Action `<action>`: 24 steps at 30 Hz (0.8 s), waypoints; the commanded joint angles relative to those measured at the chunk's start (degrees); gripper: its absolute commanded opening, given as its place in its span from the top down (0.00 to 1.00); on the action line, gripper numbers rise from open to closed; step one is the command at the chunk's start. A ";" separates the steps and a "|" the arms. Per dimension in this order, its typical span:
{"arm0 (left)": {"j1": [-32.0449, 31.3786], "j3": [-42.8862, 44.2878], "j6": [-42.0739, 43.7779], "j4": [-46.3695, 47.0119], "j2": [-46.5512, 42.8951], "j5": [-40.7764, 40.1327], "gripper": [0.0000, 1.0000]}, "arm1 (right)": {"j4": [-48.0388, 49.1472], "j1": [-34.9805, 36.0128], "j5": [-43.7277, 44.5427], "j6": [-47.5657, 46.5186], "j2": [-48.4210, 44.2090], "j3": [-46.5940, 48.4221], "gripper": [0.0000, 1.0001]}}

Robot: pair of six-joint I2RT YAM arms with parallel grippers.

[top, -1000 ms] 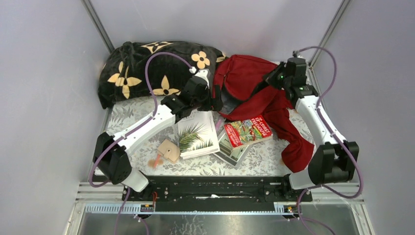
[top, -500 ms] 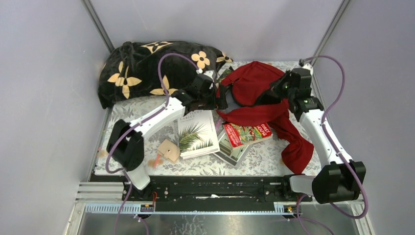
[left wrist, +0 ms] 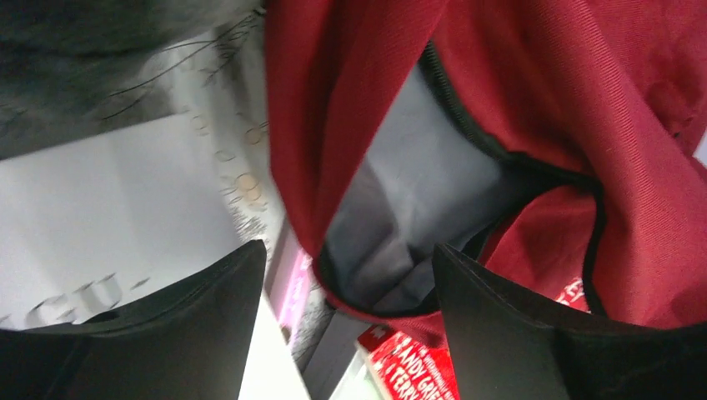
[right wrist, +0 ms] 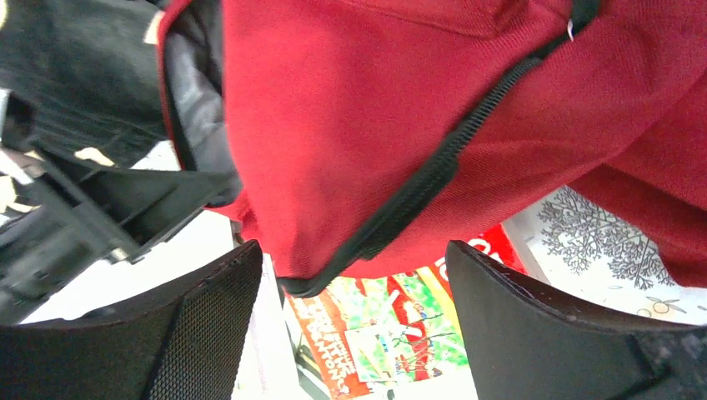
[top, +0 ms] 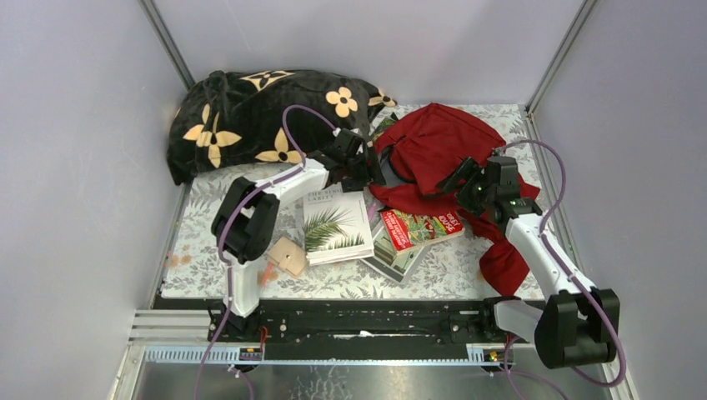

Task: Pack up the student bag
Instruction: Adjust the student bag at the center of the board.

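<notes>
The student bag (top: pixel 442 137), dark red with black zipper lines, lies at the back of the table, its mouth facing left. In the left wrist view its grey-lined opening (left wrist: pixel 417 192) gapes just ahead of my left gripper (left wrist: pixel 348 250), whose jaws stand open around the bag's lower lip without pinching it. From above, my left gripper (top: pixel 371 169) sits at the bag's left edge. My right gripper (top: pixel 457 177) hovers open at the bag's near edge. In the right wrist view the bag's black zipper (right wrist: pixel 433 175) runs above my right gripper (right wrist: pixel 354 248), and a red picture book (right wrist: pixel 392 333) lies below.
A white palm-leaf book (top: pixel 335 227), the red picture book (top: pixel 421 225) and a third book (top: pixel 393 257) lie in front of the bag. A beige wallet (top: pixel 288 255) sits to their left. The black flowered blanket (top: pixel 267 112) fills the back left; a limp red garment (top: pixel 504 250) trails right.
My right gripper has opened and let go of the bag, then drawn back toward me. The bag has dropped and lies in a heap. My left gripper stays at the bag's mouth.
</notes>
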 commanded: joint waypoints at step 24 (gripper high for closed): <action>-0.89 33.16 -1.59 1.15 7.36 17.61 1.00 | -14.33 9.16 17.66 -20.88 12.22 27.21 0.00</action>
